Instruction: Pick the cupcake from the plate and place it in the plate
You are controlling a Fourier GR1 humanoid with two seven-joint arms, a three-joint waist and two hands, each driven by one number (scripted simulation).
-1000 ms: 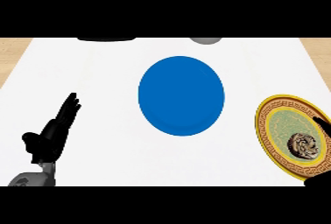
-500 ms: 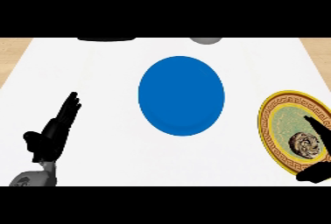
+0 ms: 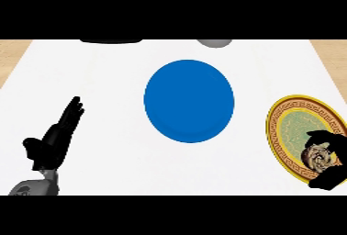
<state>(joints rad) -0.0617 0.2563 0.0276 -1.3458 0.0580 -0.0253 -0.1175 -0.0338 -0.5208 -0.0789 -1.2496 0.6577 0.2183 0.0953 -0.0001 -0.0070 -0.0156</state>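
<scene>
The cupcake (image 3: 317,156) sits on the gold plate (image 3: 288,133), toward that plate's lower right part; the right hand (image 3: 330,176) comes in from the lower right and lies over it, dark fingers (image 3: 318,136) curving across the cupcake's top and the thumb below it, so the cupcake shows between them; whether the fingers actually pinch it I cannot tell; the blue plate (image 3: 189,101) lies well to the left of this hand, apart from the gold plate, on the white counter (image 3: 102,82); the left hand (image 3: 55,140) rests at the lower left, fingers straight and pressed together, pointing up.
</scene>
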